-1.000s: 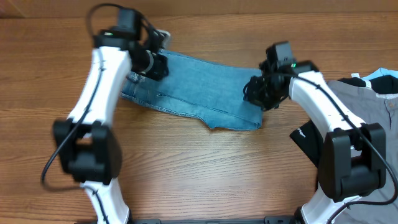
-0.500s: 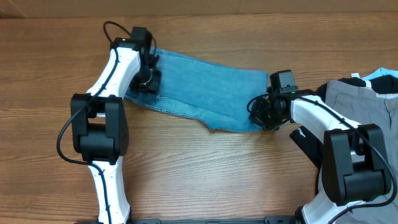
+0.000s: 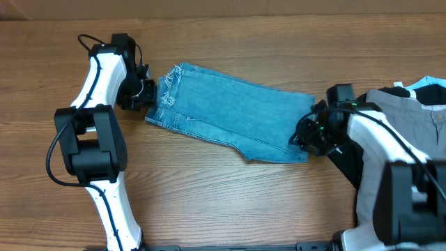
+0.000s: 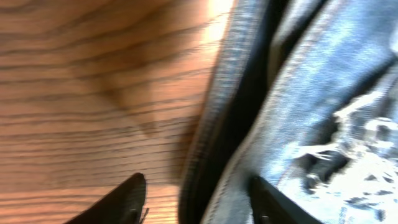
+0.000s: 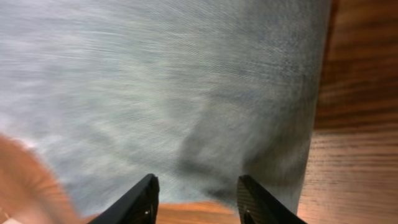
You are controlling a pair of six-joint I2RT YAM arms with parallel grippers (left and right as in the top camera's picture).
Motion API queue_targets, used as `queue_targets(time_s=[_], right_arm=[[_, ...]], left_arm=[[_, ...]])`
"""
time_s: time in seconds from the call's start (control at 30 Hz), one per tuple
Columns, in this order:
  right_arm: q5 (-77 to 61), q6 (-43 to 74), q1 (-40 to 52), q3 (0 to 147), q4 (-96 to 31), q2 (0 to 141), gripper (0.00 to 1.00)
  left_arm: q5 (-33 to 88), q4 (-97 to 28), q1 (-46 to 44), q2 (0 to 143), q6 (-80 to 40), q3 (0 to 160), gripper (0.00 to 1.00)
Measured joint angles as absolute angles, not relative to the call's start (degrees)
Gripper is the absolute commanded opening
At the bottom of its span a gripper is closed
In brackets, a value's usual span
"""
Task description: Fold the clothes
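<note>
The light-blue jeans point(image 3: 233, 118) lie folded in a long strip across the table, frayed hems point(image 3: 169, 88) at the left end. My left gripper point(image 3: 141, 94) is open just off that left end. In the left wrist view the jeans' folded edge point(image 4: 249, 118) lies between the spread fingers point(image 4: 199, 202), with frayed threads point(image 4: 348, 143) to the right. My right gripper point(image 3: 306, 136) is open at the strip's right end. In the right wrist view its fingers point(image 5: 199, 202) hover low over the denim point(image 5: 168, 87) near its edge.
A grey garment point(image 3: 404, 118) lies at the right edge with a pale blue item point(image 3: 432, 85) behind it. A black item point(image 3: 341, 157) lies under the right arm. Bare wooden table point(image 3: 230, 202) lies in front of the jeans.
Both grippers moved outward, left one to the left, right one right and toward the front. The jeans shifted right and the frayed hems now show at the left end.
</note>
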State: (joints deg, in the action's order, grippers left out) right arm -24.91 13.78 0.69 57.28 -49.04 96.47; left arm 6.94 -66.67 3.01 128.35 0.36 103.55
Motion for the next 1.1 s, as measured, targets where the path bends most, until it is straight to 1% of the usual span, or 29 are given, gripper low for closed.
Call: queue_targets(time_s=[0.03, 0.1, 0.13, 0.2, 0.23, 0.33, 0.63, 0.77, 0.93, 1.1], right_arm=[[-25.3, 12.9, 0.4, 57.3, -48.9, 94.5, 0.45], [-25.9, 12.1, 0.4, 57.3, -48.7, 91.5, 0.45], [-26.2, 12.1, 0.4, 57.3, -48.6, 90.2, 0.43], [-26.8, 12.6, 0.4, 57.3, -48.3, 88.9, 0.33], [-26.9, 13.0, 0.4, 57.3, -47.9, 88.8, 0.31], [-26.9, 15.0, 0.4, 56.7, -45.6, 89.2, 0.25], [-26.2, 20.5, 0.4, 55.4, -41.3, 94.8, 0.21], [-26.0, 21.4, 0.4, 55.3, -39.5, 99.0, 0.15], [-26.2, 22.1, 0.4, 55.1, -38.9, 102.7, 0.14], [-26.4, 22.3, 0.4, 55.1, -38.4, 102.7, 0.14]], left_arm=[[7.7, -66.6, 3.0, 128.1, 1.0, 103.5, 0.80], [9.1, -66.3, 3.0, 127.3, 2.2, 103.5, 0.91], [9.6, -66.1, 3.0, 126.8, 2.9, 103.5, 0.94], [10.7, -65.9, 3.0, 125.8, 4.2, 103.5, 0.99], [11.2, -65.7, 3.0, 125.5, 4.8, 103.5, 1.00], [13.2, -64.1, 3.0, 125.2, 6.2, 103.5, 1.00], [20.6, -60.0, 3.8, 125.6, 10.1, 103.5, 1.00], [22.4, -60.0, 5.8, 127.7, 10.7, 103.5, 1.00], [27.1, -60.6, 8.9, 131.9, 11.6, 103.9, 1.00], [31.2, -61.2, 9.5, 133.1, 13.1, 104.7, 1.00]])
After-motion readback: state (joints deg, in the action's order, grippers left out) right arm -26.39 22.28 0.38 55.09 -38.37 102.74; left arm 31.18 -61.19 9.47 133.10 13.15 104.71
